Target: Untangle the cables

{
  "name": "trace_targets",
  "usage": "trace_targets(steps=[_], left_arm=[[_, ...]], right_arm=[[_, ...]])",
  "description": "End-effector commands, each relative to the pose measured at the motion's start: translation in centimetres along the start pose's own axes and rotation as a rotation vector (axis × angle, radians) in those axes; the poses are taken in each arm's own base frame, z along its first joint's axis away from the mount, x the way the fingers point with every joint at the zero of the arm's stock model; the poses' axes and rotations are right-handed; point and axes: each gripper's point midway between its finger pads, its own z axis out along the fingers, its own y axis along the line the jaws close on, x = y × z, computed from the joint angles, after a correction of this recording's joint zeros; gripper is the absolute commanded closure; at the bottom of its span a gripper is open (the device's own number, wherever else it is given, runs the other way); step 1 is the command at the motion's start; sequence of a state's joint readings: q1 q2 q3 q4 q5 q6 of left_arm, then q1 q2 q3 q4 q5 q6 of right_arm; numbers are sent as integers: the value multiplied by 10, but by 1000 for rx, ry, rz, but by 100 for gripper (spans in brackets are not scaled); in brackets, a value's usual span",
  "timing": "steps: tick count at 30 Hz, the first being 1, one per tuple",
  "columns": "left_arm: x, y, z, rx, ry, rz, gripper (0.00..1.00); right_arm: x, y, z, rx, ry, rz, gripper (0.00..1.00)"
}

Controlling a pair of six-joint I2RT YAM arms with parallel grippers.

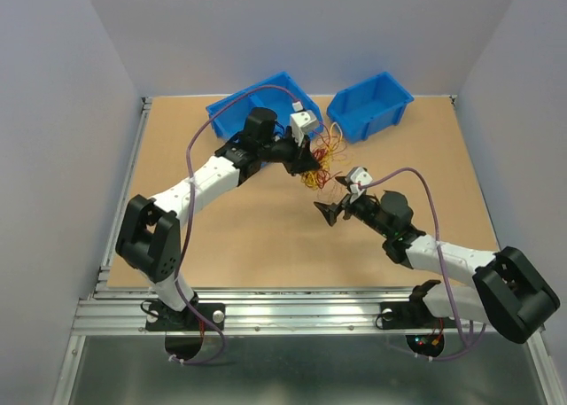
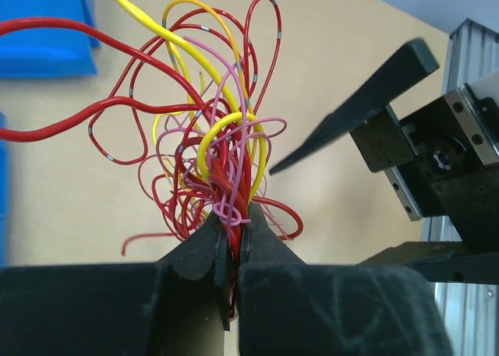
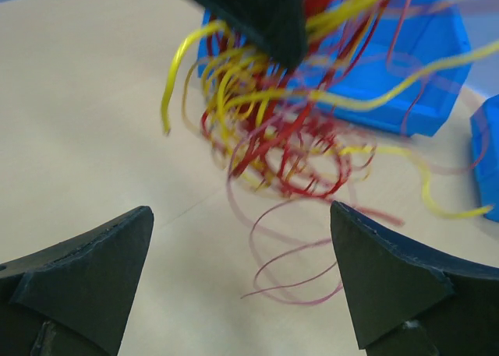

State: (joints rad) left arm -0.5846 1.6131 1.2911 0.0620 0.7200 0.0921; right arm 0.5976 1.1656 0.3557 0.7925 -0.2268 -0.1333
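Red, yellow and pink cables [image 2: 222, 161] pinched tight in left gripper [image 2: 234, 220], bunched just ahead of right gripper [image 3: 242, 212], its jaws spread wide.

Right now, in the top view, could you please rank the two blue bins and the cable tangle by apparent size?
Largest: left blue bin, partly behind the left arm.
Next: right blue bin, close to it.
Smallest: cable tangle, clearly.
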Motion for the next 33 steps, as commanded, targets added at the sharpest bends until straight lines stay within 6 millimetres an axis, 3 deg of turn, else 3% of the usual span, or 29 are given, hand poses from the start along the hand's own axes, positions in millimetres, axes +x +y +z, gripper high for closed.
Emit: trace_targets(steps=[1, 4, 5, 9, 15, 17, 18, 20, 22, 23, 26, 27, 28, 29, 31, 33], left_arm=[[5, -23, 9, 85, 65, -50, 100], [8, -29, 12, 118, 85, -65, 100], [10, -32, 12, 133, 94, -75, 100], [0, -44, 5, 184, 75, -50, 100], [-14, -59, -11, 243, 4, -37, 100], [-16, -63, -13, 285, -7, -57, 100], [-18, -66, -17, 330, -15, -63, 100], [-18, -68, -20, 356, -14, -91, 100], [-18, -62, -24, 323, -44, -74, 100], [-35, -61, -32, 286, -114, -9, 100], [-46, -62, -53, 188, -213, 93, 100], [-61, -53, -59, 97, -289, 151, 100], [-45, -47, -62, 49, -298, 151, 100], [-57, -52, -79, 1, -368, 202, 100], [-58, -38, -94, -145, -483, 267, 100], [-80, -37, -123, -262, -631, 320, 100]], right_arm=[[-21, -14, 7, 73, -107, -96, 0], [-19, -17, 16, 94, -97, -101, 1], [-10, -18, 22, 99, -69, -95, 2], [-1, -14, 37, 78, -43, -80, 11], [-7, 1, 47, -2, -90, -47, 21], [-13, 5, 49, -23, -119, -43, 40], [-12, 8, 51, -40, -118, -31, 56], [-14, 11, 54, -58, -124, -14, 70], [-20, 18, 59, -100, -140, 15, 80], [-24, 22, 63, -120, -147, 45, 86], [-27, 33, 68, -178, -160, 87, 90], [-36, 35, 72, -189, -175, 154, 93], [-40, 38, 75, -210, -181, 182, 98], [-42, 41, 77, -228, -180, 209, 99], [-48, 51, 80, -287, -179, 268, 99], [-52, 59, 79, -334, -179, 300, 99]])
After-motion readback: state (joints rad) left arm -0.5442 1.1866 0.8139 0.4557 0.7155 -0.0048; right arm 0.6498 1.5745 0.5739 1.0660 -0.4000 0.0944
